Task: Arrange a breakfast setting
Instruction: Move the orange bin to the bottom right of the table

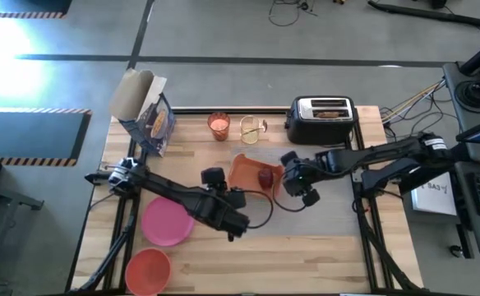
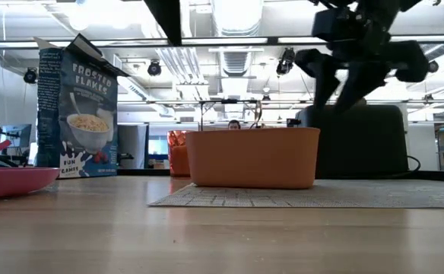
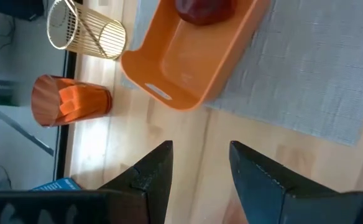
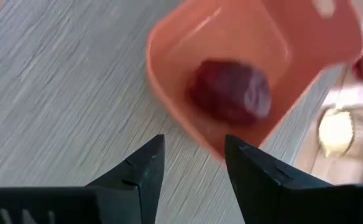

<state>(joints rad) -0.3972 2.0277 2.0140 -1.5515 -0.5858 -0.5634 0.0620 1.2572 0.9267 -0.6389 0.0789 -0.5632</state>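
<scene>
The red fruit [image 1: 266, 176] lies in the orange bin [image 1: 248, 171], which stands on the far left corner of the grey placemat [image 1: 330, 215]. My right gripper [image 1: 287, 174] is open and empty, above the mat just right of the bin; its wrist view shows the fruit [image 4: 231, 92] ahead. My left gripper [image 1: 214, 177] is open and empty, just left of the bin [image 3: 188, 56]. The pink plate [image 1: 168, 220] and the orange-red bowl [image 1: 148, 270] sit on the wood at near left. The glass [image 1: 218, 126] stands at the far edge. Toast [image 1: 330, 114] sits in the toaster [image 1: 320, 119]. A spoon stands in the gold wire holder.
A cereal box [image 1: 145, 115] stands at the far left, with a gold wire holder [image 1: 252, 129] between the glass and the toaster. The left arm [image 1: 182, 201] lies across the table near the plate. The placemat's near and right parts are bare.
</scene>
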